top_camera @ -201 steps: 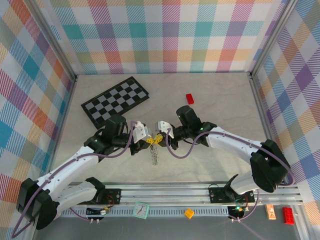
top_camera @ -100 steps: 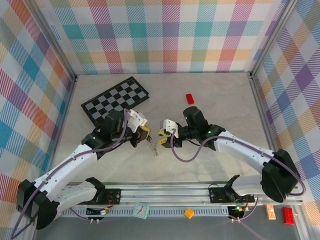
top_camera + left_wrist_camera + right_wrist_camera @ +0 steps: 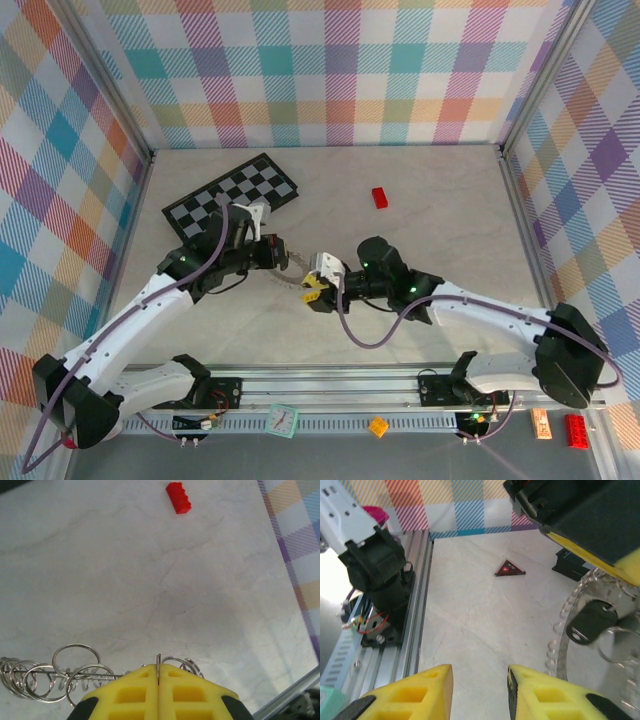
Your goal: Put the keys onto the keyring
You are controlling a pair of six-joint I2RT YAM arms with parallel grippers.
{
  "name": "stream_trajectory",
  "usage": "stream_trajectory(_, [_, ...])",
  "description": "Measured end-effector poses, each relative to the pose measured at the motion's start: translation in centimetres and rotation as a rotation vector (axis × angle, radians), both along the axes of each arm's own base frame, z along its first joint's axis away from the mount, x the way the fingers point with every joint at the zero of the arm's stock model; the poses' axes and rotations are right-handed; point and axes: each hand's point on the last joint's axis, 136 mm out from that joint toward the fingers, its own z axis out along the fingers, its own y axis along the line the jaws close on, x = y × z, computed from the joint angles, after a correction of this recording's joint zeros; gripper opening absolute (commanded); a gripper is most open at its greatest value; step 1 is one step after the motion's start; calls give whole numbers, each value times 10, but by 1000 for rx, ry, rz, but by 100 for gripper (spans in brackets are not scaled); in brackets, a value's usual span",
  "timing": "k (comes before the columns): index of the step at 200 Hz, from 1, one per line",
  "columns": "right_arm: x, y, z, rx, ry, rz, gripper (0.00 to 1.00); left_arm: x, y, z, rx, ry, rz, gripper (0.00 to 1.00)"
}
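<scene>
My left gripper is shut on the keyring, above the table's middle. In the left wrist view, the ring's thin metal edge is pinched between the yellow fingers. Several small wire rings are strung along it to the left. In the right wrist view the keyring curves up at the right, with the black-headed key hanging on it under the left gripper. My right gripper is open beside the ring, holding nothing. The green-headed key is hidden.
A checkerboard lies at the back left and a red block at the back centre. The aluminium rail with the arm bases runs along the near edge. A small red triangle lies near it.
The two grippers were together at the keyring. The left has since carried it back and left, and the right has come away from it, open, moving left and nearer.
</scene>
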Motion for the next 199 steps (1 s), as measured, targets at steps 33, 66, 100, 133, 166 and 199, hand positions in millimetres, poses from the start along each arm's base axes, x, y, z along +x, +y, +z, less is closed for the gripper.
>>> stream_trajectory(33, [21,19,-14,24,60,-103,37,-4,-1,-6,-50,123,88,0])
stream_trajectory(66, [44,23,-29,43,92,-227,43,-7,-1,-7,-97,215,167,0])
stream_trajectory(100, [55,24,-39,61,97,-284,46,-10,-2,-13,-125,306,235,0])
stream_trajectory(133, [55,25,-35,103,70,-280,41,-13,-7,-20,-139,369,252,0])
stream_trajectory(166, [55,25,-29,130,48,-274,36,-16,-13,-20,-156,395,238,0])
stream_trajectory(199, [55,20,-35,130,48,-281,34,-17,-18,-13,-172,396,217,0])
